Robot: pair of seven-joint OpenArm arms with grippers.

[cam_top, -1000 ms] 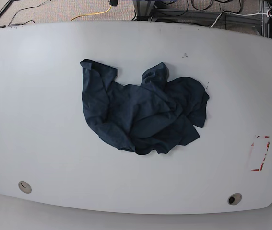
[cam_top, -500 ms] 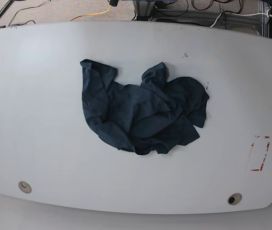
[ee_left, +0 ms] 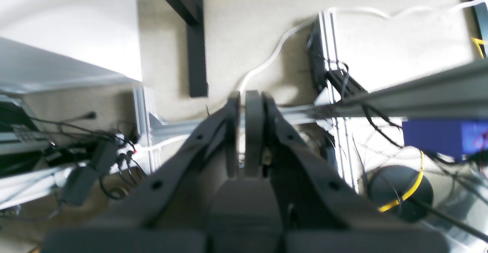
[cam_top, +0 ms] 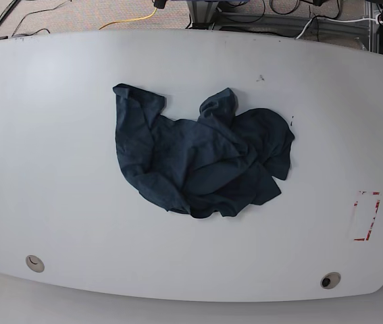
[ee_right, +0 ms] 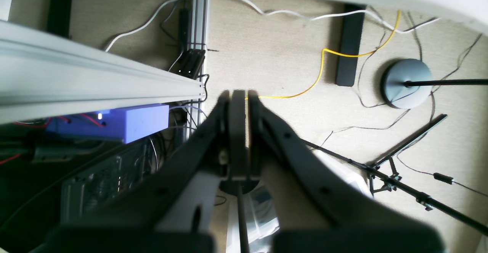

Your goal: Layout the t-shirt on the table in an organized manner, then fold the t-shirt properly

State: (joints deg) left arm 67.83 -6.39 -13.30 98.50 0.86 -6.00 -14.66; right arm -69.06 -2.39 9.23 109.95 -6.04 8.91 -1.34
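Crumpled in a dark heap at centre frame on the white bench (cam_top: 56, 169): the t-shirt (cam_top: 201, 158), sleeves and hem tangled. Off the bench, over floor cables: right hand (ee_right: 239, 96) pressed closed, empty; left hand (ee_left: 248, 96) likewise closed, empty. Likely trouble: pinching several layers together, dragging the whole bundle instead of spreading it. No readable writing anywhere; only a red dashed rectangle (cam_top: 367, 216) at right.
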